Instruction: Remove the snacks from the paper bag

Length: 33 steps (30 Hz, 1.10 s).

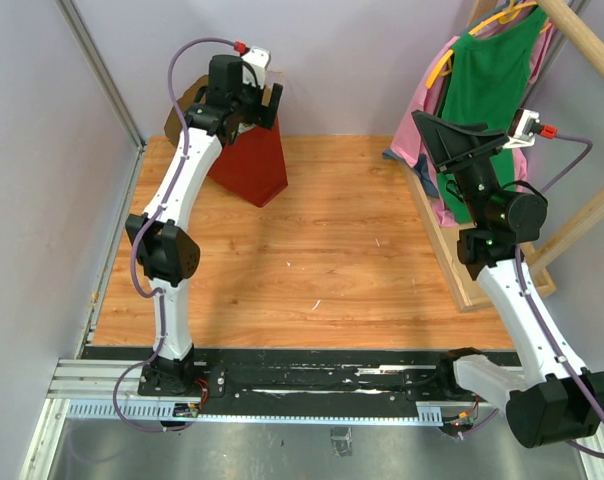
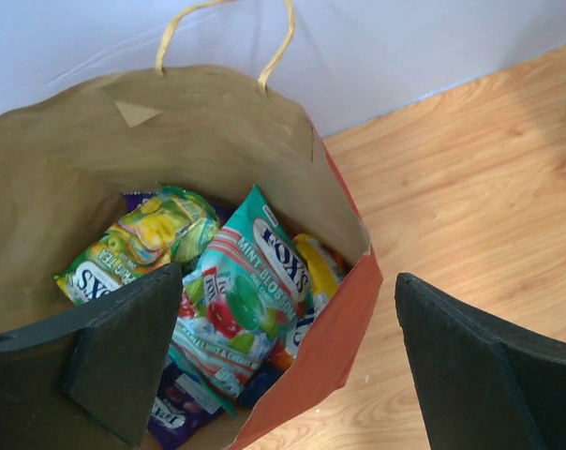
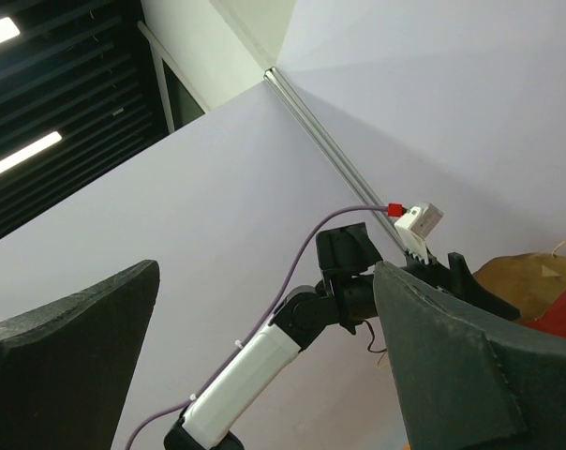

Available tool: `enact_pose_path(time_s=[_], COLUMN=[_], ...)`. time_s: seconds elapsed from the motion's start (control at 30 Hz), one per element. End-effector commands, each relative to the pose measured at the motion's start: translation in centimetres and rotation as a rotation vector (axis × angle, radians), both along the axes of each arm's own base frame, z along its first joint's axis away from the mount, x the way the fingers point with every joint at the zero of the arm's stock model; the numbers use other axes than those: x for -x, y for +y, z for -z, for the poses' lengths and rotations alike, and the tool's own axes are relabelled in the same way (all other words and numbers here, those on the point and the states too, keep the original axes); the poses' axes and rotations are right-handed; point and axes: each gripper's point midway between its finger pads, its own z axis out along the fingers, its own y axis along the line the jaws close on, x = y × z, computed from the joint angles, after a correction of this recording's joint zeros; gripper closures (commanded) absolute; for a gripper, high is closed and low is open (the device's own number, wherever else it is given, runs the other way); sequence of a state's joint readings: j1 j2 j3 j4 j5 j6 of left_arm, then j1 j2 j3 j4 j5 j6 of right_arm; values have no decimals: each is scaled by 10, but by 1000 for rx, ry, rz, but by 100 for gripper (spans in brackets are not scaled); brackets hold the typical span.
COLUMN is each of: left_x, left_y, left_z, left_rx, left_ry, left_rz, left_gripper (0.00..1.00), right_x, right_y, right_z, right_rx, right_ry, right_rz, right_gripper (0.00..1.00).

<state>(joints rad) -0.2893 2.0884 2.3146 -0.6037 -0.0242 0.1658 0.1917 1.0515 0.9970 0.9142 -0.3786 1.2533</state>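
Note:
The red paper bag [image 1: 250, 165] stands open at the table's far left, its brown inside [image 2: 86, 159] facing the left wrist camera. Several snacks lie in it: a green-yellow packet [image 2: 142, 239], a teal-white mint packet [image 2: 245, 291], a purple packet [image 2: 175, 412] and an orange-yellow one [image 2: 318, 267]. My left gripper [image 2: 288, 286] hangs open over the bag's mouth; one finger [image 2: 124, 356] is over the inside, the other [image 2: 470, 366] outside, with the red wall [image 2: 330, 347] between them. My right gripper [image 3: 264, 272] is raised at the right, open and empty.
A wooden rack [image 1: 452, 250] with green [image 1: 497, 80] and pink [image 1: 422, 110] garments stands along the table's right side. The wooden tabletop [image 1: 322, 250] stretches between the arms. Walls close off the back and left.

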Motion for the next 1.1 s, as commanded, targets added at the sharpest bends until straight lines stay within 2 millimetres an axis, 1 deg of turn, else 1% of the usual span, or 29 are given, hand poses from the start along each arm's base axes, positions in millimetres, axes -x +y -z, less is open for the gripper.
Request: enact_pose_path(time_s=[0.0,0.1,0.23,0.33,0.43,0.5,0.53,0.57,0.63,0.67,0.7,0.8,0.87,0.97,1.07], left_x=[4,8,11,9,7,8,8,8,9,9,10,12,14,18,22], left_y=[6,1,-4,-7,-8,-10,-11,-13,-14,-13,-14,-19,-25,-40,-61], left_z=[25,43,60,68,68,66,65,64,62,62,60,55,52,47,43], left_rx=[-102,-107,-101,-97,-88,-76,-72,-64,-55,-47,-42,-21,-6,8,15], left_ry=[49,84,114,124,121,117,117,114,108,105,102,93,86,69,47], left_rz=[18,52,81,91,93,96,101,105,100,91,89,96,102,121,138], left_gripper=[0,1,8,11,15,24,31,42,71,80,85,95,99,99,99], right_x=[10,9,11,9,7,3,1,0,0,1,4,9,10,13,21], right_y=[-1,1,3,2,0,-1,-3,-4,-6,-5,-3,-2,-3,-1,0], right_z=[-9,-10,-14,-12,-7,0,3,7,8,7,6,4,7,9,4], right_rx=[-31,-43,-43,-34,-35,-35,-42,-55,-91,-101,-112,-131,-132,-75,-26], right_ry=[-48,-52,-66,-53,-36,-13,-4,7,14,10,8,-14,-10,-22,-62], right_rz=[-18,-38,-55,-45,-27,-9,-2,0,-16,-34,-62,-105,-94,-62,-31], right_gripper=[2,1,1,1,1,1,1,1,2,1,1,1,1,1,2])
